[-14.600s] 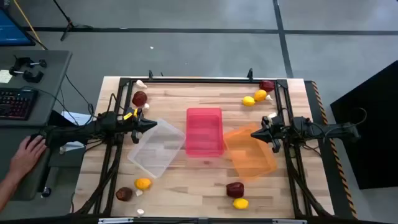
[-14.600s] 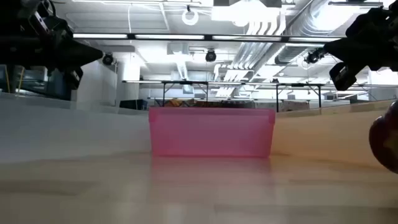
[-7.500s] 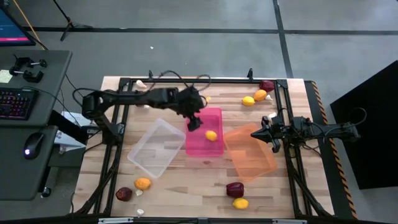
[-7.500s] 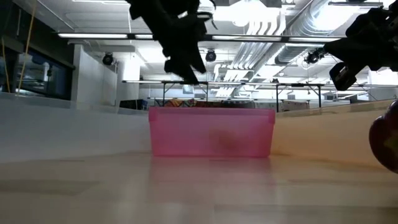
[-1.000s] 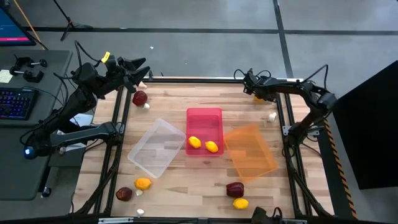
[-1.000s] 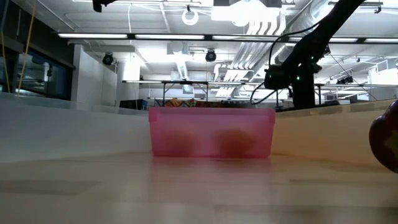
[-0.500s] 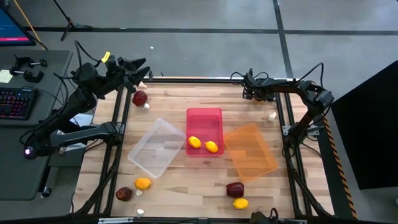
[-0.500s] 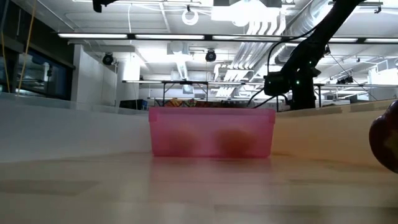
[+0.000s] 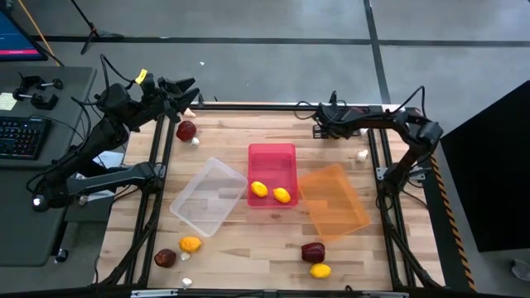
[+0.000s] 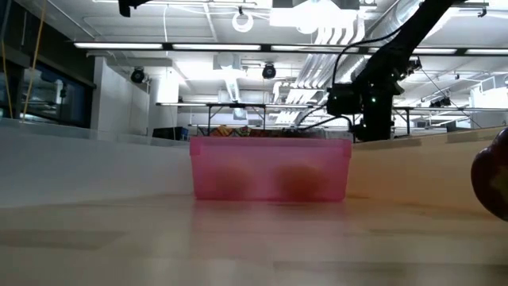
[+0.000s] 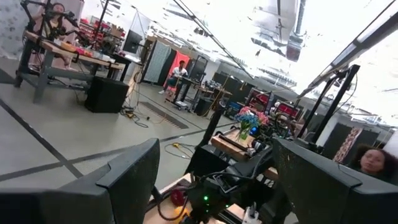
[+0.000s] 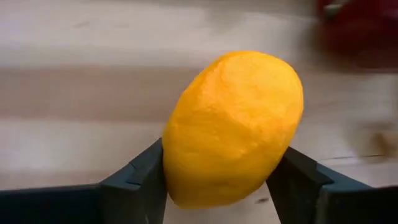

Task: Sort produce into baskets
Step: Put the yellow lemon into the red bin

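My right gripper (image 9: pixel 318 129) is down by the table's far edge, right of centre, shut on a yellow-orange lemon (image 12: pixel 233 127); the gripper hides that lemon in the high view. The red-pink basket (image 9: pixel 272 157) stands mid-table with two lemons (image 9: pixel 259 189) (image 9: pixel 282 195) in it. The clear basket (image 9: pixel 209 196) lies to its left and the orange basket (image 9: pixel 333 199) to its right. My left gripper (image 9: pixel 189 93) waits raised over the far left corner, open, its fingers (image 11: pixel 134 171) wide apart with nothing between them. My right gripper pinches the lemon's two sides (image 12: pixel 177 155) between its two fingers (image 12: pixel 140 177), one on each flank. The lemon stands on end between them, tilted a little. The gripper (image 10: pixel 349 103) is down at table height, so the lemon still rests on the wood.
Loose produce lies about: a dark red one (image 9: pixel 186 130) and garlic (image 9: pixel 195 140) far left, a garlic (image 9: pixel 362 153) far right, a lemon (image 9: pixel 190 244) and dark red one (image 9: pixel 166 257) near left, another pair (image 9: pixel 313 252) (image 9: pixel 320 271) near centre-right. A dark red one (image 12: pixel 360 28) lies beyond the held lemon.
My right gripper has gone from the middle of the table's right side toward the far edge, and down, closing on the lemon by the dark red one there.
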